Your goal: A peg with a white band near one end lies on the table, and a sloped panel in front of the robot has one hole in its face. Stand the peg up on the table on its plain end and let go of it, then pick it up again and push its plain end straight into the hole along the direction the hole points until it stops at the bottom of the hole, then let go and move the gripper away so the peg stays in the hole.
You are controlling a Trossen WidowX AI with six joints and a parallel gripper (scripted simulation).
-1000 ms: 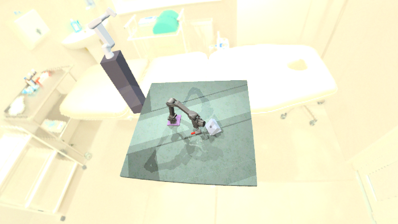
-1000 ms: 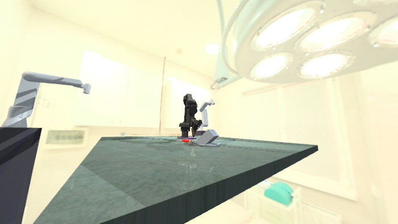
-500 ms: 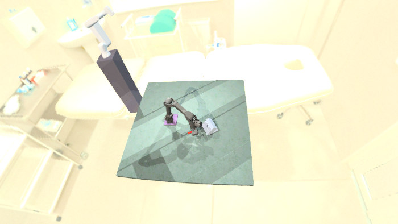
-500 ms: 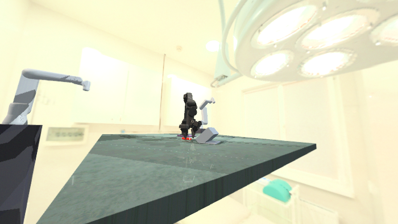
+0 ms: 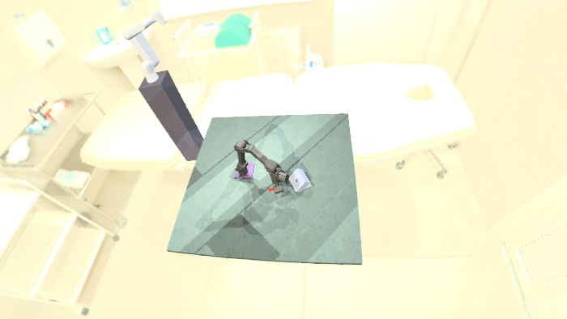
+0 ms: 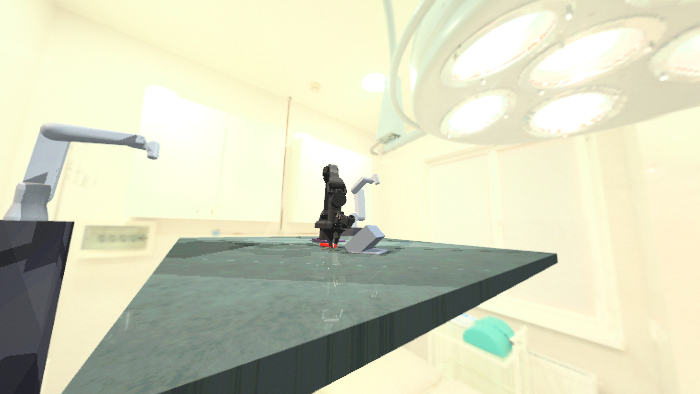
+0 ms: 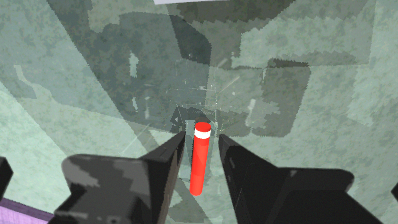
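Observation:
The red peg (image 5: 270,189) (image 6: 326,245) (image 7: 199,165) lies on the table. In the wrist view its white band is near the upper, far end and its plain end points back toward the robot. My gripper (image 5: 279,189) (image 6: 333,245) (image 7: 202,136) is low over the peg, pointing down. It is partly open, one finger on each side of the peg, with a gap showing on both sides. The pale sloped panel (image 5: 303,184) (image 6: 364,241) stands close by, past the banded end, with one dark hole (image 5: 296,180) in its face. Only its edge (image 7: 190,1) shows in the wrist view.
The green-grey table (image 5: 324,231) (image 6: 240,310) carries the arm's purple base plate (image 5: 251,171), which also shows at the lower left of the wrist view (image 7: 20,212). A pale second arm (image 5: 146,50) stands on a dark pedestal (image 5: 172,113) beyond the table's edge.

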